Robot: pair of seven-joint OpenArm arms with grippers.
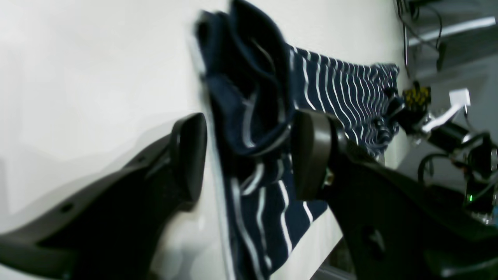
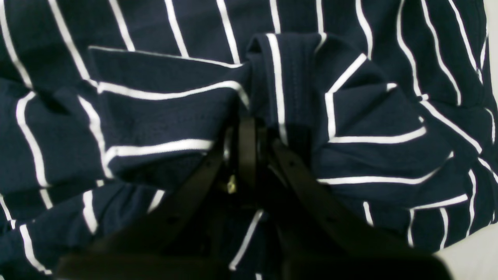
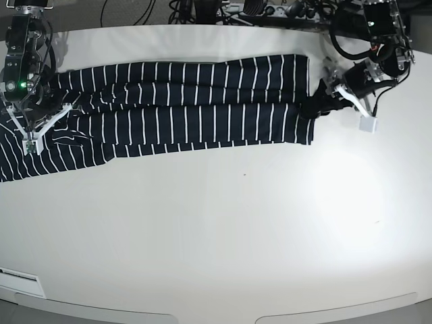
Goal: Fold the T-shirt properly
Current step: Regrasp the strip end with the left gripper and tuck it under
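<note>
Jaws of the right gripper (image 2: 249, 128) are pinching a fold of the dark navy, white-striped cloth T-shirt (image 3: 196, 101). Left gripper (image 1: 249, 151) jaws are standing apart astride its bunched edge, above the white worktop (image 3: 223, 229).

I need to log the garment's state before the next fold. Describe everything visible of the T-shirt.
The T-shirt is soft dark navy cloth with thin white stripes, folded lengthwise into a long band across the far part of the white table. The right gripper is shut on a bunched fold at one end, where the cloth is wrinkled. At the other end the left gripper stands open astride a crumpled edge.
</note>
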